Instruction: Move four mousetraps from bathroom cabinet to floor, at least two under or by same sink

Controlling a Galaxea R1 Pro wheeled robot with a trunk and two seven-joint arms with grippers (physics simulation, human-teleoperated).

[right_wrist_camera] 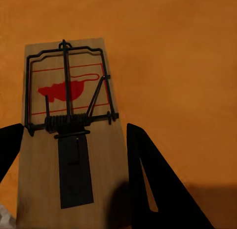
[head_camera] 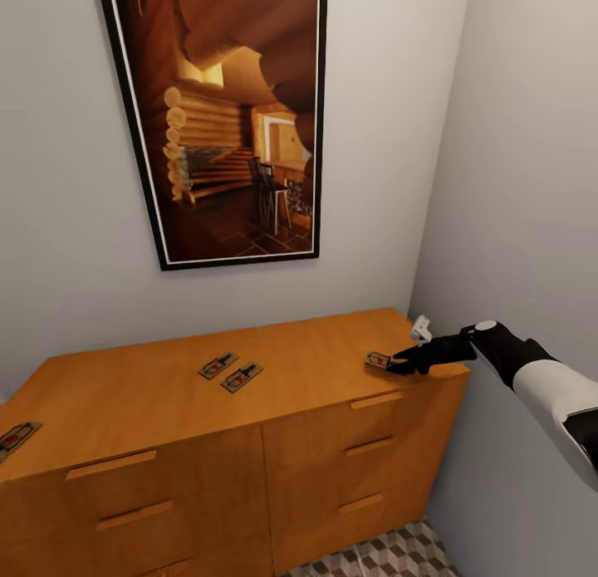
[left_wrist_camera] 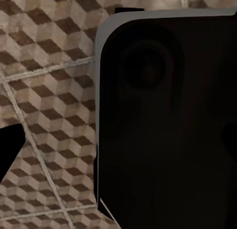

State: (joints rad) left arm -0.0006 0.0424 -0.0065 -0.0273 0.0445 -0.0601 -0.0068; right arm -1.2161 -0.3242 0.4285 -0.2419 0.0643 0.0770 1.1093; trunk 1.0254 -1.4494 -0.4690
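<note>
Orange-brown wood fills the lower part of the head view: the cabinet [head_camera: 249, 444] stands against a grey wall under a framed picture of a log interior [head_camera: 228, 120], and three of the four mousetraps lie flat on its top rather than in its drawers. Two of them [head_camera: 230, 371] sit side by side near the middle of the top, one [head_camera: 17, 437] lies at the far left edge, and the fourth mousetrap [head_camera: 378, 360] is held close to the front right corner.

The right claw [head_camera: 403, 366] reaches in low from the right side to that fourth trap, presumably because it is the nearest one. In the right wrist view the trap [right_wrist_camera: 69, 135] lies between the two dark fingers [right_wrist_camera: 153, 179], its wire bar and red mouse print facing up; the claw is closed on both edges of the board, gripping it.

A patch of the bathroom floor [head_camera: 390, 556] with its cube pattern shows beside the cabinet's base. The left wrist camera looks down at the same tiles [left_wrist_camera: 49, 90] past a dark robot part [left_wrist_camera: 168, 120]; whether the left claw is spread or pressed together cannot be told.
</note>
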